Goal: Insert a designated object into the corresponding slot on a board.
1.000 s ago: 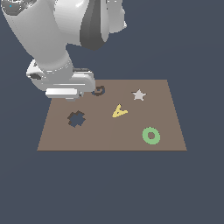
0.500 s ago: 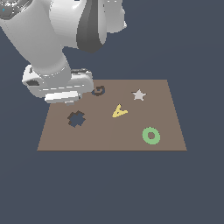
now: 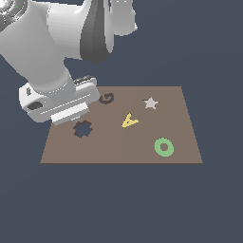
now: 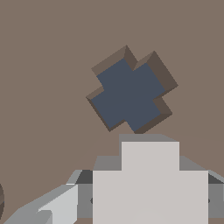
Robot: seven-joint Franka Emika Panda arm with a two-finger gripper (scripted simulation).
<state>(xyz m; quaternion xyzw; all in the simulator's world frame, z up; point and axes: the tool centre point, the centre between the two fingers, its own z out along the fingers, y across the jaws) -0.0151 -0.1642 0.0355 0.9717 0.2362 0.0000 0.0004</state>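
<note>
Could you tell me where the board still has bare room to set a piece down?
The board is bare along its near edge, from below the slot to the green ring. There is also a free strip between the yellow piece and the slot. It is crowded at the far corner on the exterior view's left, where the arm hangs beside the dark G mark.

Glossy white arm, dark-grey joint band
</note>
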